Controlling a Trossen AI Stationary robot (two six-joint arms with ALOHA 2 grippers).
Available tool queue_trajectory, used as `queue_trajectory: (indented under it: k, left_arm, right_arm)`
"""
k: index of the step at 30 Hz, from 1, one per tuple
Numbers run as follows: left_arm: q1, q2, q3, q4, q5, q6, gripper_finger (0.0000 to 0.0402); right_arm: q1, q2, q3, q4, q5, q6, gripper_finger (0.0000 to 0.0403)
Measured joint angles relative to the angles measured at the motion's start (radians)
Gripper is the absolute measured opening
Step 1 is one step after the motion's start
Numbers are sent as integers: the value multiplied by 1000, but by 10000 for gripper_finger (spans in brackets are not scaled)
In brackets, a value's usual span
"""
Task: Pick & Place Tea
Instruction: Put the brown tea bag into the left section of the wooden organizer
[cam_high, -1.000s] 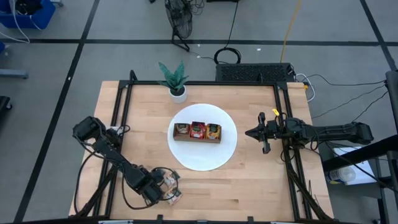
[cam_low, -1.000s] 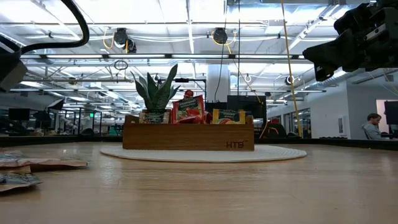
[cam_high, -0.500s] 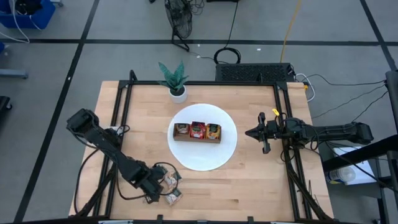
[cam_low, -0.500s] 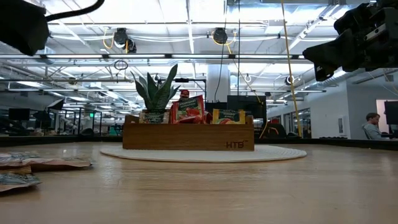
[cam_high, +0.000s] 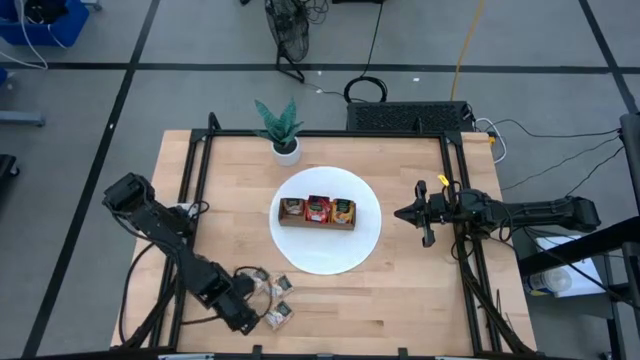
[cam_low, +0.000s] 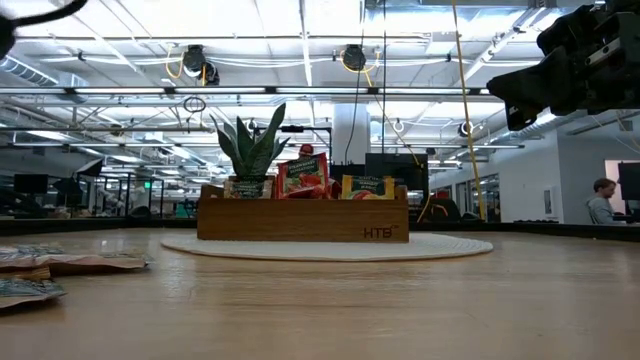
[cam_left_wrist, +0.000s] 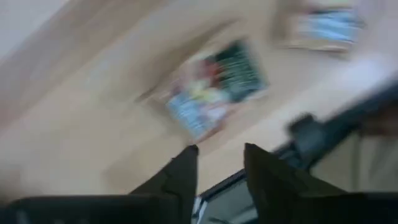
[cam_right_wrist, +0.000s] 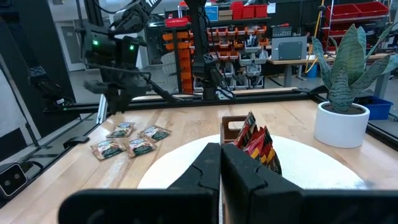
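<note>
Several tea sachets lie flat on the wooden table near its front left; they also show in the right wrist view and at the left of the low view. My left gripper hangs above the table just left of them, open, with nothing between its fingers. Below it lies a beige and dark green sachet. A brown wooden tray with upright sachets stands on a white round mat. My right gripper waits shut at the table's right, pointing level toward the tray.
A potted plant stands at the far edge behind the mat. Black frame rails run along the table's left and right sides. Bare wood lies between the loose sachets and the mat, and across the near right.
My left gripper has risen from the loose sachets, drawn back a little toward the table's near left corner and rolled about its own line. It carries nothing. The sachets stay flat on the table, and one more shows where the gripper had covered it.
</note>
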Motion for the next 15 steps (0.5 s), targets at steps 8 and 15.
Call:
queue_trajectory:
  k: [8, 15]
  left_arm:
    - [-87, 0, -39, 21, -123, -392, 235]
    - [-150, 0, -77, 86, -279, -567, 274]
  right_arm:
    - [0, 0, 0, 0, 0, 0, 4]
    - [0, 0, 0, 0, 0, 0, 4]
